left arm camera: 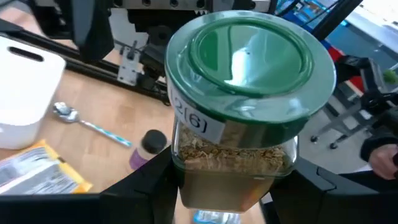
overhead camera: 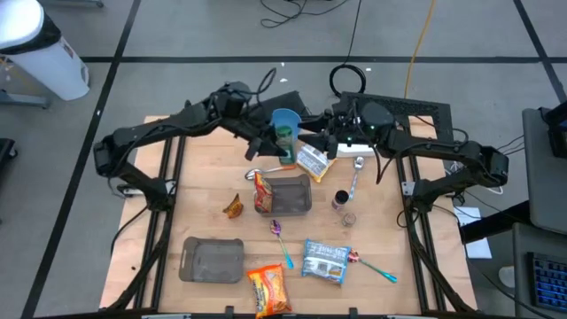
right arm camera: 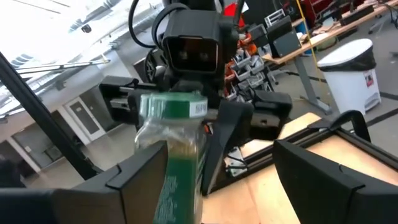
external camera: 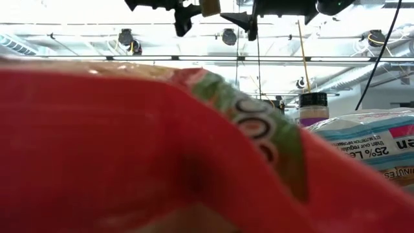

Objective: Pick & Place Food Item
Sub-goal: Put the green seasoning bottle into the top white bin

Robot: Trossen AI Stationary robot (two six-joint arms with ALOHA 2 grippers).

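The left gripper (left arm camera: 217,186) pinched a green-lidded spice jar (left arm camera: 245,106) aloft over the counter (overhead camera: 204,195), presented for handover; the right gripper (right arm camera: 211,180) fingers stood spread, apparently releasing it.

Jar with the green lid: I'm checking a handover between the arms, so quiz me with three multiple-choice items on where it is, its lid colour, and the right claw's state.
1. Where is the jar?
A. Held in the left claw, above the table
B. Lying in a grey tray
C. On the floor

2. What colour is its lid?
A. Red
B. White
C. Green

3. How is the right claw?
A. Shut on a spoon
B. Open, beside the jar
C. Shut on a snack bag

Answers: 1 A, the left fingers flank its glass body; 2 C, the left wrist view shows green; 3 B, its fingers stand wide apart.
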